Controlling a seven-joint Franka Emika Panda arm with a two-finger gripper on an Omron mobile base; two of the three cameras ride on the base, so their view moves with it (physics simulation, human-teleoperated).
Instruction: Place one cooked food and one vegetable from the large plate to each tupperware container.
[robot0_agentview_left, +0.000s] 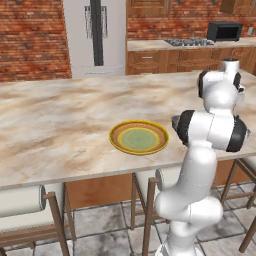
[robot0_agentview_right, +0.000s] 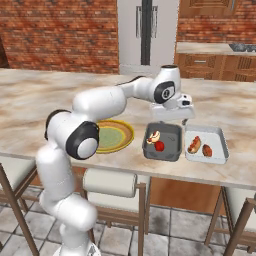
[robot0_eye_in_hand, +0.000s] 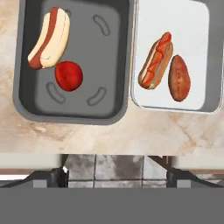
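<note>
The large plate (robot0_agentview_left: 139, 137) (robot0_agentview_right: 116, 136), yellow-rimmed with a green centre, lies bare on the marble counter. To its right stand two tupperware containers side by side. The dark grey container (robot0_eye_in_hand: 100, 57) (robot0_agentview_right: 170, 139) holds a hot dog (robot0_eye_in_hand: 49, 38) and a red tomato (robot0_eye_in_hand: 68, 75). The light grey container (robot0_eye_in_hand: 188, 30) (robot0_agentview_right: 216, 136) holds a second hot dog (robot0_eye_in_hand: 155, 65) and a brown sweet potato (robot0_eye_in_hand: 179, 78). My gripper (robot0_eye_in_hand: 117, 175) (robot0_agentview_right: 171, 120) hovers open above the two containers, nothing between its fingers (robot0_eye_in_hand: 175, 176).
The containers sit close to the counter's near edge (robot0_eye_in_hand: 113, 151), with tiled floor below it. Stools (robot0_agentview_right: 110, 182) stand under the counter in front. My arm's elbow (robot0_agentview_left: 210, 130) hides the containers in the left base view.
</note>
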